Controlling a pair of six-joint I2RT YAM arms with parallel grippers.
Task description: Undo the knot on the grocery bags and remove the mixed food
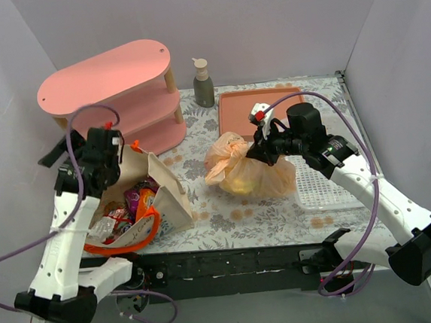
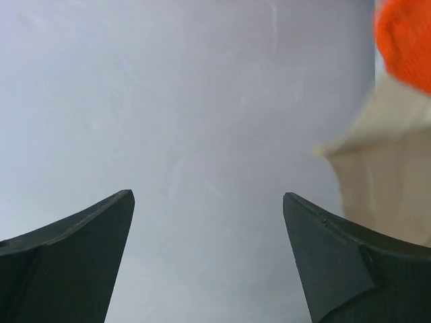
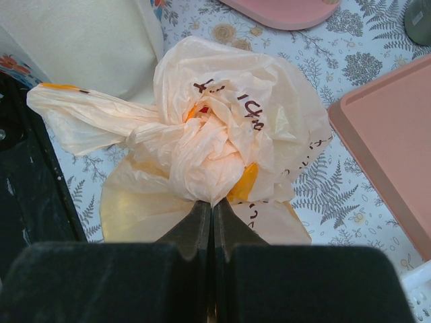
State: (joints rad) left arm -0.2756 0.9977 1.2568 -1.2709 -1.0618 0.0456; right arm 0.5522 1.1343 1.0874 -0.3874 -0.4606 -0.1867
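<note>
Knot [image 3: 209, 145] of plastic bag [image 1: 251, 175] on table [image 1: 228, 219] sits dead ahead of right gripper [image 3: 213, 205], fingers pressed together on film below it; tail [image 3: 81, 111] points toward tote [image 1: 169, 196]. Left gripper [image 2: 207, 196] spread, empty, farther off.

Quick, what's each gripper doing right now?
Left gripper: open, holding nothing.
Right gripper: shut on the tan plastic bag.

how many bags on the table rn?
2. Knotted tan plastic bag mid-table, just in front of the pink tray; canvas tote front left, lying open with packets inside. No others visible.
</note>
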